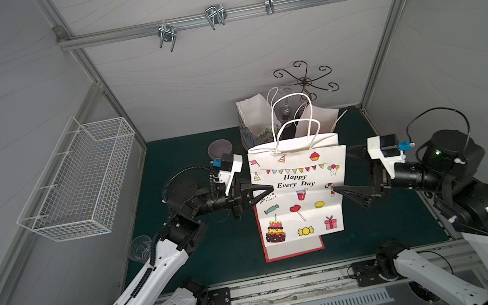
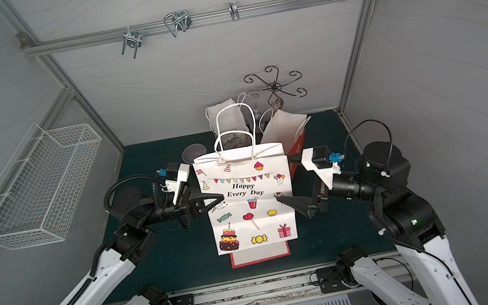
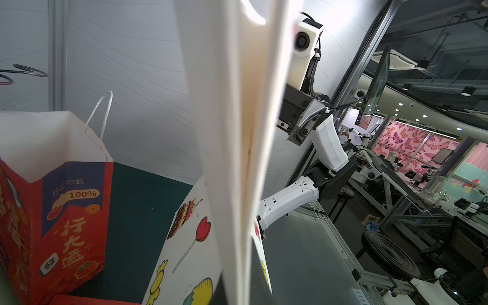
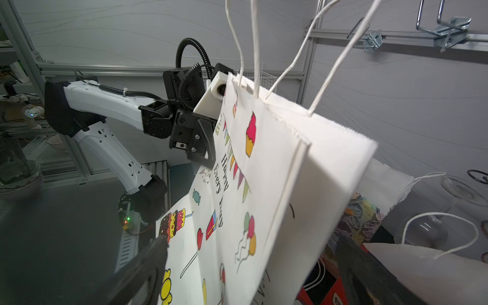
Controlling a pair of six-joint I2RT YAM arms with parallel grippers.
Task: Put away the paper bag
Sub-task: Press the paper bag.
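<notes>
The paper bag is white, printed with "Happy Every Day", a cake and sweets. It is held upright above the green mat, its two white cord handles standing up. My left gripper is shut on the bag's left edge, which fills the left wrist view as a folded white edge. My right gripper is open and straddles the bag's right edge. One finger lies in front of the printed face and the other finger behind, neither pressing it.
A white wire basket hangs on the left wall. Metal hooks sit on the back rail. Two other bags and a black scroll stand stand at the back. A red-edged flat bag lies underneath. A glass stands front left.
</notes>
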